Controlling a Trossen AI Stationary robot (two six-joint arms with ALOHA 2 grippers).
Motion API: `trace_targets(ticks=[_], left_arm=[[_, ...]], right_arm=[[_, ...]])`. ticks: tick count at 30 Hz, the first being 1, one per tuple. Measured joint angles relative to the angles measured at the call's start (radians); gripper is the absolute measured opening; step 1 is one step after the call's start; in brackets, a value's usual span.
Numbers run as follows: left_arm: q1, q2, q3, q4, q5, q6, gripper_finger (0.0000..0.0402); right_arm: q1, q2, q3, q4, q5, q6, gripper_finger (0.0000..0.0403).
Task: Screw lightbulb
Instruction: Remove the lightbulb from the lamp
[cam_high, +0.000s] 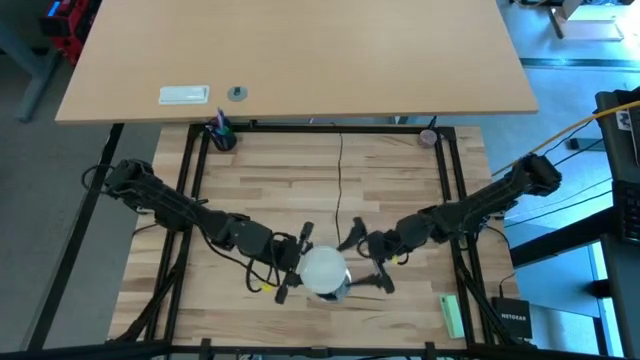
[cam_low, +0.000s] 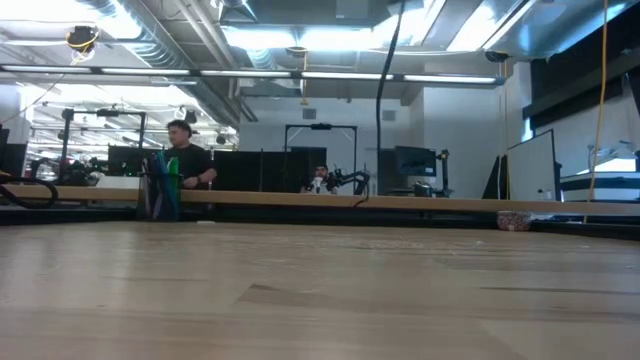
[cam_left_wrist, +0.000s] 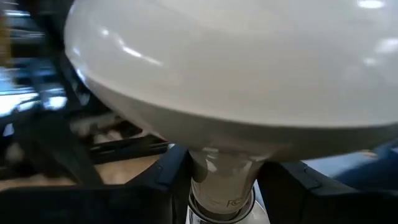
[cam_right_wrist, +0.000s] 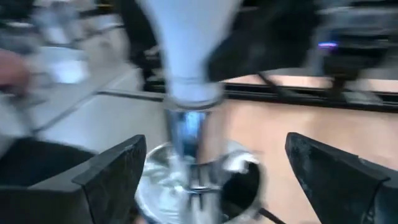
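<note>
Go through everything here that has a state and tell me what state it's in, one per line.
lightbulb: upright, dome up, neck clamped, screw base at the socket's mouth
left gripper: shut on the lightbulb's neck
right gripper: fingers wide open either side of the socket, holding nothing
socket: below the bulb, not gripped

The high view looks straight down on the pale wooden worktop. The low view looks level across it. Both wrist views sit close to the frosted white lightbulb.
</note>
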Motion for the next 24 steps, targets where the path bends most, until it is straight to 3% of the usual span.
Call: trace_targets(ticks=[5, 9, 13, 17, 22, 24], left_arm=[[0.027, 0.000, 0.000, 0.016, 0.185, 0.017, 0.0135], [0.037, 0.000, 0.000, -0.009, 0.198, 0.009, 0.0135], [0.037, 0.000, 0.000, -0.009, 0.198, 0.009, 0.0135], [0.037, 0.000, 0.000, -0.009, 0.198, 0.009, 0.0135], [0.037, 0.000, 0.000, -0.022, 0.173, -0.007, 0.0135], [0.037, 0.000, 0.000, -0.028, 0.144, -0.006, 0.0135]], right_arm=[[0.001, 0.125, -0.001, 0.242, -0.150, 0.023, 0.0385], [-0.002, 0.186, 0.000, 0.340, -0.189, 0.024, 0.0385], [-0.001, 0.210, 0.027, 0.293, -0.195, 0.026, 0.0372], [0.000, 0.219, 0.075, 0.196, -0.188, 0.014, 0.0310], [0.000, 0.216, 0.124, 0.046, -0.115, -0.037, 0.0186], [0.000, 0.210, 0.144, -0.016, -0.071, -0.059, 0.0168]])
